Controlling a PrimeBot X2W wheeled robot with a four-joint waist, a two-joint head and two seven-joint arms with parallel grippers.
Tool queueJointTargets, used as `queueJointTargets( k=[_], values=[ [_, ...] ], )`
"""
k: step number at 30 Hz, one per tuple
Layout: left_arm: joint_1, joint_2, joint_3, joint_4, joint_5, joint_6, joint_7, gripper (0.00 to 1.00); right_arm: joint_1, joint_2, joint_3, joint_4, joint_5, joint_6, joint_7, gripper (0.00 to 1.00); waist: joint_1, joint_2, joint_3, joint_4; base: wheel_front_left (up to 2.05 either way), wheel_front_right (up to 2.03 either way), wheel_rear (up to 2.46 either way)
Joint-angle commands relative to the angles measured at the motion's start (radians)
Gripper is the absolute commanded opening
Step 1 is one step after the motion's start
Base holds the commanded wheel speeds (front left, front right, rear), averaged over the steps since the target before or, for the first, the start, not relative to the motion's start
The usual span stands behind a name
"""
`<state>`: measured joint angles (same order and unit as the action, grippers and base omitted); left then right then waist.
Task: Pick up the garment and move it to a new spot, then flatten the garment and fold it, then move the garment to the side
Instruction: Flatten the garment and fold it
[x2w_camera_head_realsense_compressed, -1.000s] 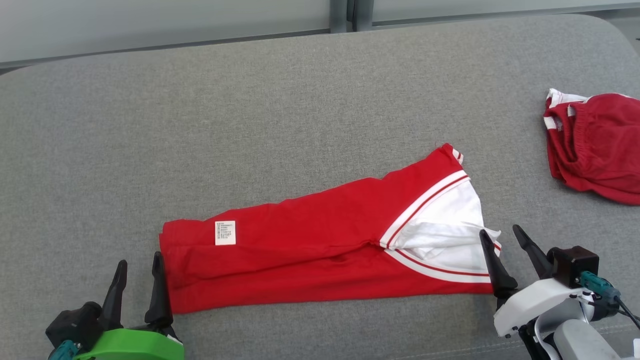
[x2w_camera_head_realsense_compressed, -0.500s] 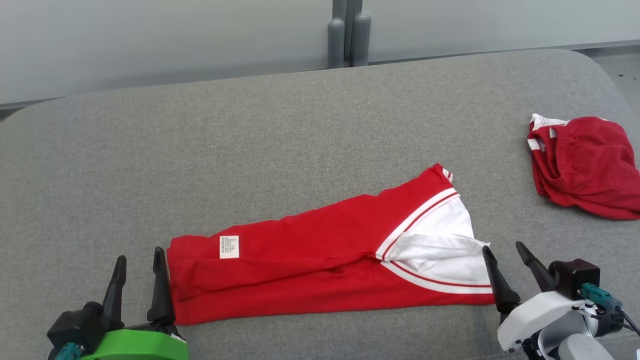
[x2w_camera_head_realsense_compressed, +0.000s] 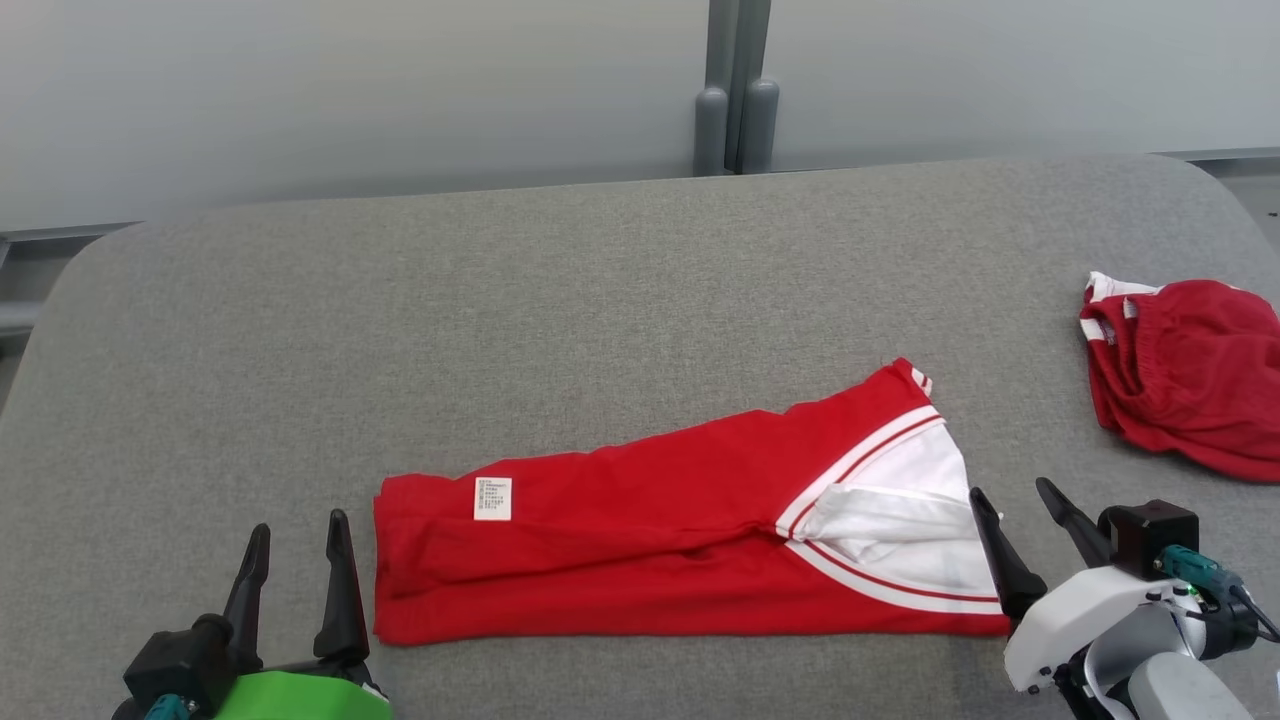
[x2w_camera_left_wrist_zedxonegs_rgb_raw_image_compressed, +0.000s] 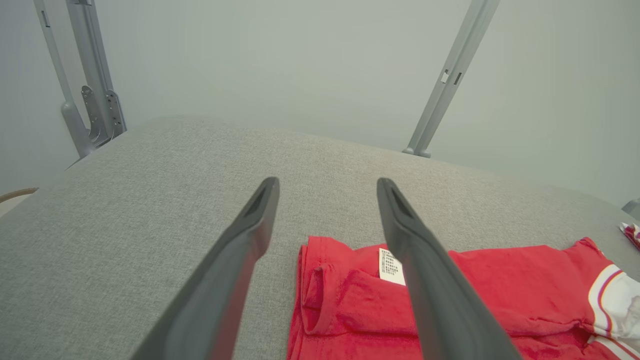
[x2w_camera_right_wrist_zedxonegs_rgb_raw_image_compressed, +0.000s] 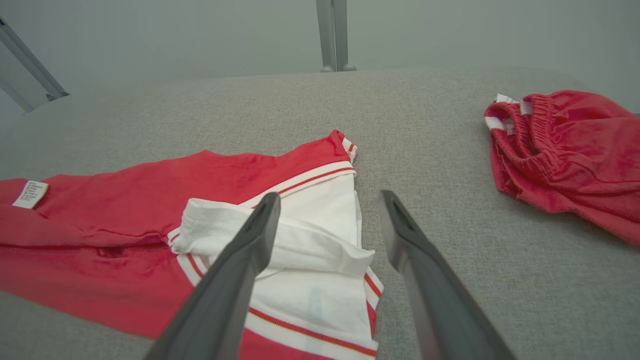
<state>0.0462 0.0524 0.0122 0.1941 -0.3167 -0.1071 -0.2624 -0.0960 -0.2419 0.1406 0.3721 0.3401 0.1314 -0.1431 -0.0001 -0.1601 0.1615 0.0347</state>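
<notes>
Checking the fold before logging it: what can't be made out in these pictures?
Care label text: too small, head view.
Crumpled red garment: cut by the head view's right edge.
Folded garment lower layers: hidden under its own top layer.

**Folded red garment flanked by two parted grippers**

The red garment (x2w_camera_head_realsense_compressed: 650, 540) is laid as a long folded band on the grey padded surface (x2w_camera_head_realsense_compressed: 500, 320), with a white label (x2w_camera_head_realsense_compressed: 492, 498) near its left end and a white, red-striped panel at its right. The left gripper (x2w_camera_head_realsense_compressed: 300, 522) is held just beside the left end, fingers spread. The right gripper (x2w_camera_head_realsense_compressed: 1008, 488) is set at the white end (contact cannot be judged), fingers likewise spread. A second red garment (x2w_camera_head_realsense_compressed: 1190, 375) is bunched well apart at the right.
</notes>
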Motion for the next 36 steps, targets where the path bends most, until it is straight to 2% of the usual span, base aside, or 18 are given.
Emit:
queueJointTargets(
  k=[1,7,12,26,36],
  values=[
    [0.014,0.001,0.0,-0.006,0.007,0.002,-0.003,1.0,-0.012,-0.009,-0.003,0.007,-0.009,-0.002,0.008,1.0,0.0001,0.0001,-0.001,0.015,0.0,0.0,0.0],
    [0.006,0.001,-0.007,-0.01,0.024,0.0,-0.003,1.0,-0.055,-0.021,-0.021,0.07,-0.02,-0.002,0.055,1.0,0.0001,0.0001,0.001,0.055,0.0,0.0,0.0],
    [0.004,0.001,-0.021,-0.02,0.032,0.003,-0.002,1.0,-0.079,-0.036,-0.027,0.167,-0.021,-0.002,0.082,1.0,0.0001,0.0001,0.005,0.097,0.0,0.0,0.0],
    [-0.013,0.008,-0.015,-0.023,0.021,0.0,-0.003,1.0,-0.197,-0.022,-0.081,0.436,0.012,-0.002,0.081,1.0,0.0001,0.0001,0.05,0.172,0.0,0.0,0.0],
    [-0.019,0.007,-0.008,-0.026,0.019,0.003,-0.003,1.0,-0.271,0.004,-0.022,0.565,0.053,-0.001,0.102,1.0,0.0001,0.0001,0.073,0.197,0.0,0.0,0.0]
  ],
)
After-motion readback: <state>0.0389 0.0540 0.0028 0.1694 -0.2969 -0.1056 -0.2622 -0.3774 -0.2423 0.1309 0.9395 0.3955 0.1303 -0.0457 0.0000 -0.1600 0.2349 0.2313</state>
